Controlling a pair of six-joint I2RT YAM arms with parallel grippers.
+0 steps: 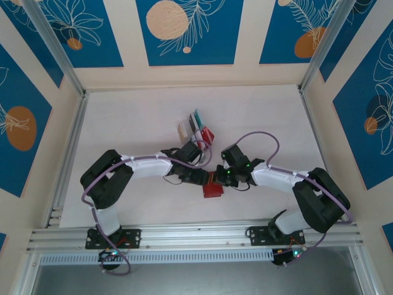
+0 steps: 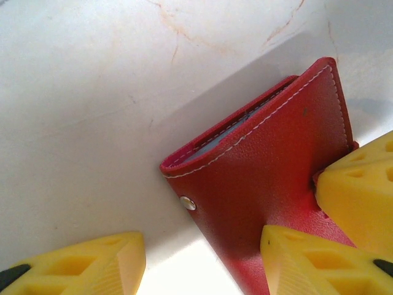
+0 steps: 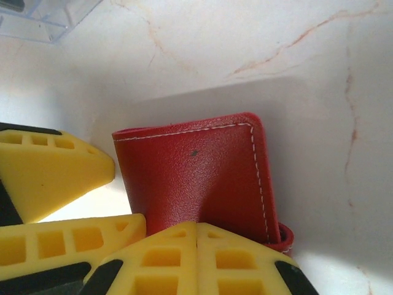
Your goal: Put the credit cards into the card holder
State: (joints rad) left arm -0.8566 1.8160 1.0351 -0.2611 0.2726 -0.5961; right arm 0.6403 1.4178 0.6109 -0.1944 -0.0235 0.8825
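The card holder ran off the right wrist view's top left corner; the credit cards were too small to count

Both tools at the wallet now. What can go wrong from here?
1. The right tool pinches the red wallet by one edge only, so it may twist or slip out when pulled.
2. The left tool is open, with one finger over the cover rather than in the gap. It may shove the wallet instead of opening it.
3. Both tools crowd one small wallet, so their fingers could collide.
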